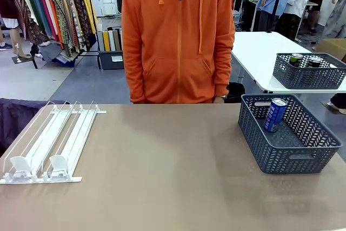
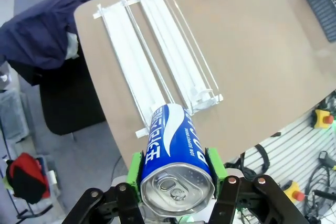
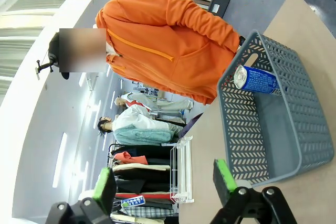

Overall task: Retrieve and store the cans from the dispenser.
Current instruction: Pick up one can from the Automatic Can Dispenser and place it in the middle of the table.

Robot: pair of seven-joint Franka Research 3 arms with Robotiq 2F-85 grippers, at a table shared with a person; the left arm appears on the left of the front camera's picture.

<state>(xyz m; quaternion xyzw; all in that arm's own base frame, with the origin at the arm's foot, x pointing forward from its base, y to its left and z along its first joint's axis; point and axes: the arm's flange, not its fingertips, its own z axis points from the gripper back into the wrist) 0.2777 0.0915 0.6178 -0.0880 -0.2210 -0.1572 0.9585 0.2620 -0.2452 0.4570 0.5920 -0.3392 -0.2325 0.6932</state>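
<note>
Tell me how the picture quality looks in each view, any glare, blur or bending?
Front view: even, soft light, sharp, faint shadows under the basket. Left wrist view: wide-angle bending of the table edge, a bright glint on the top of the can in the left pincer. Right wrist view: rolled sideways, ceiling lights washed out, the right pincer close and slightly soft.

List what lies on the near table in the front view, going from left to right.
Dispenser → bare tabletop → grey basket with one blue can leaning inside it.
</note>
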